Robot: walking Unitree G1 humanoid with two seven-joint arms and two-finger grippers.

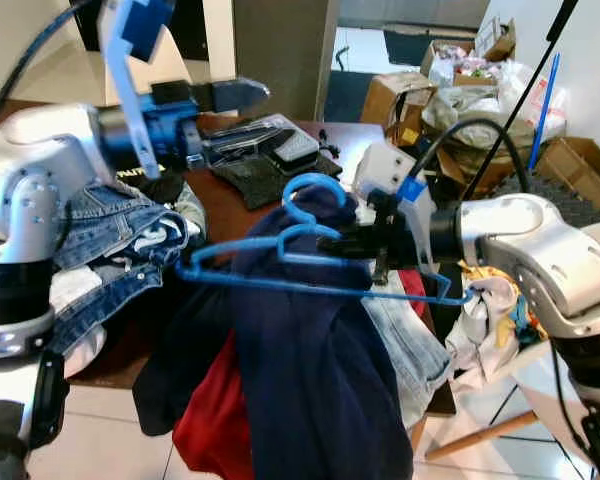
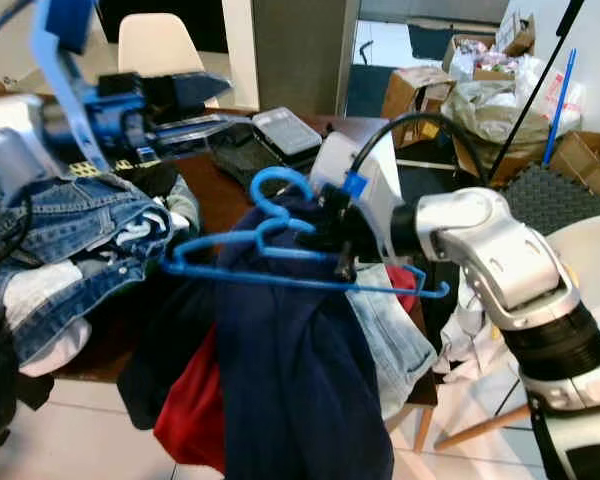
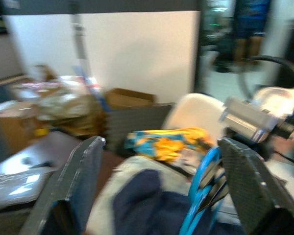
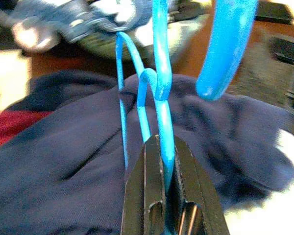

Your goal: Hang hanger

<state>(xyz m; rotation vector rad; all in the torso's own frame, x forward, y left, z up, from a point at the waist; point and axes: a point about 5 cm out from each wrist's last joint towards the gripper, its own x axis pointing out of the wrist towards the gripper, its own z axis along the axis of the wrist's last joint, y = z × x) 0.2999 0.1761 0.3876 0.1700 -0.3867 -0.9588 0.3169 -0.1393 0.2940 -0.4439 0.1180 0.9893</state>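
My right gripper (image 1: 365, 242) is shut on a blue plastic hanger (image 1: 310, 245), just below its hook (image 1: 315, 190). It holds the hanger level above the brown table's (image 1: 230, 205) front edge. The right wrist view shows the black fingers (image 4: 186, 186) pinched on the hanger's thin blue stem (image 4: 164, 122). A navy garment (image 1: 310, 370) is draped over the table's edge and hangs down toward the floor. My left gripper (image 1: 235, 95) is raised over the back left of the table with its fingers (image 3: 78, 181) open and nothing between them.
A pile of jeans (image 1: 110, 230) and other clothes covers the table's left part, and a red cloth (image 1: 215, 420) hangs off the front. Black pads (image 1: 270, 160) lie at the back. Cardboard boxes (image 1: 400, 95) and bags stand behind on the right. A white chair (image 2: 160, 45) stands beyond the table.
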